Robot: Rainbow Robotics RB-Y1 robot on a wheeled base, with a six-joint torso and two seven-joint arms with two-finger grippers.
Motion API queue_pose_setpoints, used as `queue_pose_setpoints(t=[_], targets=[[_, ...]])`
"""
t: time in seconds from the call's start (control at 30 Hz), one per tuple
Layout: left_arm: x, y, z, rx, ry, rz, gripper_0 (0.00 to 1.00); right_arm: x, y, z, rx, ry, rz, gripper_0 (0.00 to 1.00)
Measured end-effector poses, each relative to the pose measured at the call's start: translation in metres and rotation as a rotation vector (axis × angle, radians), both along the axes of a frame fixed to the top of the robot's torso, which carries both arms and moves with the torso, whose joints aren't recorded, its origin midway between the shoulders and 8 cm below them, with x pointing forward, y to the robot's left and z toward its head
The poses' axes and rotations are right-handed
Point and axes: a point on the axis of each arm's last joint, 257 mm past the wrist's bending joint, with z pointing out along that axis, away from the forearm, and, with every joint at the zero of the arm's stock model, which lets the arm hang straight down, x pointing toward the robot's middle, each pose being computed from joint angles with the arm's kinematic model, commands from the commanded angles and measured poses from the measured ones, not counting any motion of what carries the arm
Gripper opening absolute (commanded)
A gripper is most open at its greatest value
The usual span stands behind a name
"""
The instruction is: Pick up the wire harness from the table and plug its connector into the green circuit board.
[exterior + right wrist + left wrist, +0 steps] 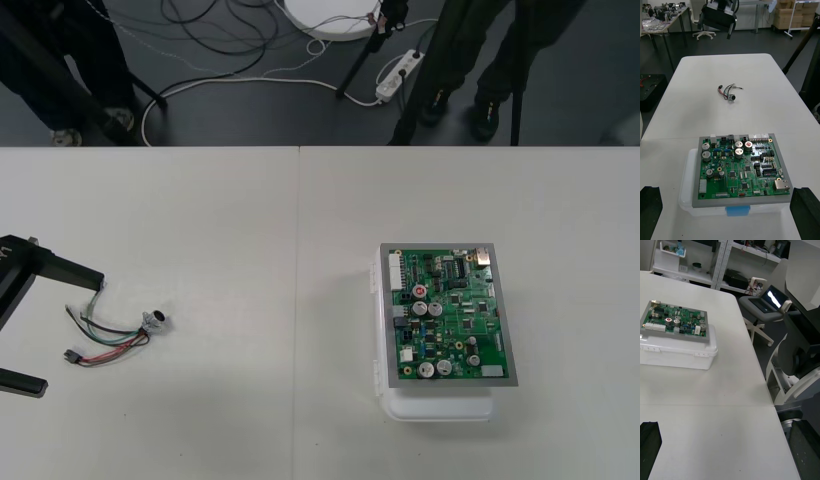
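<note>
Near the left gripper's (72, 334) spread fingers (60, 268) lies the wire harness (110, 335). It looks light and limp, best pinched behind its plug (72, 355). The right gripper (728, 189) is spread too.

My front camera looks steeply down on the surface (200, 220) from well above. The right wrist camera sits close to the circuit board (741, 165), facing across it toward the harness (727, 92); the left wrist camera sees that board from farther off.

Table (180, 200): plain, light, one seam running near to far.
Floor (260, 115): dark strip beyond the far edge.
Cables (215, 25): loose on the floor.
Power strip (397, 73): white, far right of middle.
</note>
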Motion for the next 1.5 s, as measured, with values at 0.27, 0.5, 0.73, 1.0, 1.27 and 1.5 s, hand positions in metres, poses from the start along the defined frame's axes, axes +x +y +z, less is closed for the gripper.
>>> queue_pose_setpoints(t=[0.27,0.5,0.73,1.0,1.27,1.5], targets=[[0.0000,0.0000,0.0000,0.000,0.000,0.000,1.00,0.0000,0.0000,0.0000,0.000,0.000,0.000,1.00],[0.0000,0.0000,0.0000,0.000,0.000,0.000,1.00,0.0000,0.0000,0.0000,0.000,0.000,0.000,1.00],[0.0000,0.0000,0.0000,0.000,0.000,0.000,1.00,0.0000,0.0000,0.0000,0.000,0.000,0.000,1.00],[0.0000,0.0000,0.0000,0.000,0.000,0.000,1.00,0.0000,0.0000,0.0000,0.000,0.000,0.000,1.00],[0.0000,0.0000,0.0000,0.000,0.000,0.000,1.00,0.0000,0.0000,0.0000,0.000,0.000,0.000,1.00],[0.0000,0.0000,0.0000,0.000,0.000,0.000,1.00,0.0000,0.0000,0.0000,0.000,0.000,0.000,1.00]])
